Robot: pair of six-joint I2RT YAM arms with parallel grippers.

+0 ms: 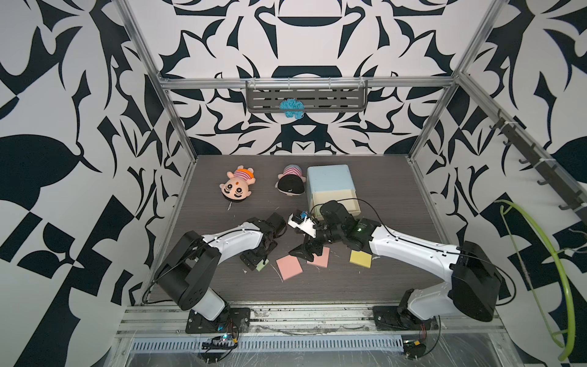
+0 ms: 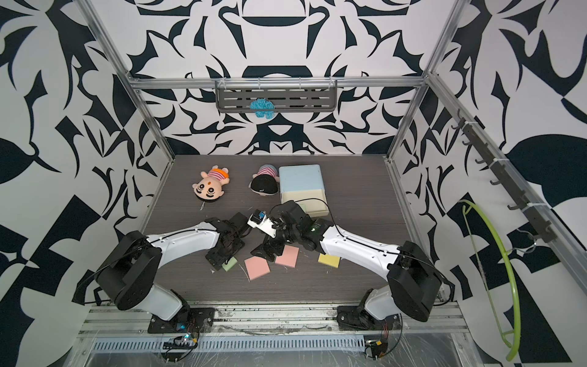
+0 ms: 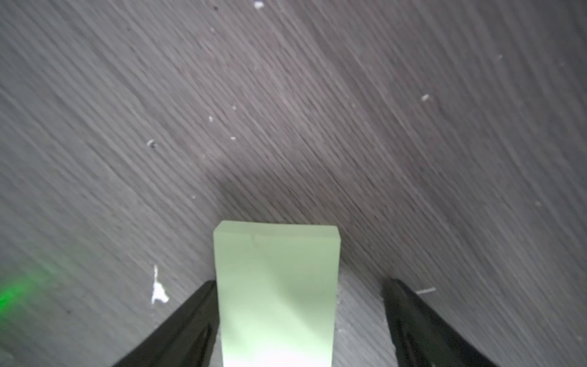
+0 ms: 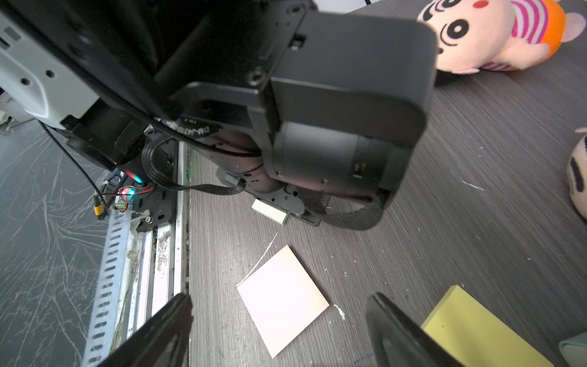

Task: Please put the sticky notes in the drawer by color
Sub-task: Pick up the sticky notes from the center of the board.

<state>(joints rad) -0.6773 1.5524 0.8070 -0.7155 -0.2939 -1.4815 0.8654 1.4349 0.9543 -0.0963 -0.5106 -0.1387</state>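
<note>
Left fingers (image 3: 190, 324) straddle the near-left green sticky-note pad (image 3: 276, 286), one touching its side, the other apart; right fingers (image 4: 397, 333) spread empty

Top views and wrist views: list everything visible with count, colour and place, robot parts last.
green sticky note: one, pale green, on the table between the left gripper's fingers
pink sticky notes: two, pink, front middle; one partly under the right gripper
yellow sticky note: one, yellow, beside the right arm
drawer: one, pale blue, cream top tray pulled out, rear right of centre
plush dolls: two, striped clothes, rear, left of the drawer
shelf: one, grey, rear rail
yarn ball: one, blue, on the shelf
table: one, dark wood-grain
left gripper: one, black, open around the green note
right gripper: one, black, open, empty
</note>
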